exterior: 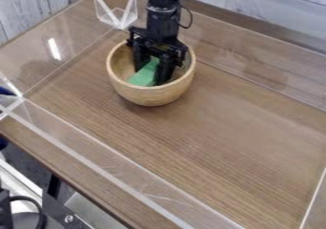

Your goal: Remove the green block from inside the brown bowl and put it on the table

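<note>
One green block (145, 74) (inside bowl (155, 94))

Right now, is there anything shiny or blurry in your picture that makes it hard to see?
In the camera view: a bright white streak of glare by the table's left edge; the black gripper looks dark, its fingertips blending together inside the brown bowl; the whole picture is a bit soft, but the green block shows up clearly.

From here I see the bowl (152, 95) as smooth, light wood. The tabletop (192, 142) shows brown wood grain with a soft sheen, and the walls (121, 161) along its edge look like glossy clear plastic.
</note>
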Controlling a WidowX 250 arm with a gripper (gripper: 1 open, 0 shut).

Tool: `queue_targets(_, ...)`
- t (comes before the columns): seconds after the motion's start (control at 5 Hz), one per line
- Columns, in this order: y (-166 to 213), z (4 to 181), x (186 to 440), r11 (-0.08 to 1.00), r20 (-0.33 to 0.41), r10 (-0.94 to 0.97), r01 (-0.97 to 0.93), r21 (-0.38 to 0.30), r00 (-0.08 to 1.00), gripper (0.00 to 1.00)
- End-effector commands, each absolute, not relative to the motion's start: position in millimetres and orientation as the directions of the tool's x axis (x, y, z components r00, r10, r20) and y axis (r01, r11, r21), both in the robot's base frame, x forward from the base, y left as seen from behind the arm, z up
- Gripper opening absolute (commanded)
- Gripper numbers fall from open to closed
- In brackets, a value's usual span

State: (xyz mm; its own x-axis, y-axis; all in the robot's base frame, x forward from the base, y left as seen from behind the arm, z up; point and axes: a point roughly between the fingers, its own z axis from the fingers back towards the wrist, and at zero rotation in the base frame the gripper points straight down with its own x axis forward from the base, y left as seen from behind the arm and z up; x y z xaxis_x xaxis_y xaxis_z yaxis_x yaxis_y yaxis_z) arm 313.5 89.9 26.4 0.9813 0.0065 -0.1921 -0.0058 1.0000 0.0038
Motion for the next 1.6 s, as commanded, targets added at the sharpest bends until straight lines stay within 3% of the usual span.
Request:
queue_targets(0.0,88.2,37.5,318.3,1.000,-0.160,-0.013,0.012,-0.005,0.987,0.00)
queue_targets(0.4,90.1,69.2,313.5,0.999,-0.077,0.036,-0.036,-0.003,0.996,0.00)
queue_targets(0.8,79.6,96.8,327.9,0.999,-0.004,0.030,-0.030,-0.037,1.000,0.00)
queue_targets(1.2,42.6,138.2,325.8,0.994,0.127,-0.067,0.077,-0.077,0.990,0.00)
queue_targets(1.4,29.7,145.7,316.4,0.982,0.143,-0.141,0.157,-0.109,0.980,0.00)
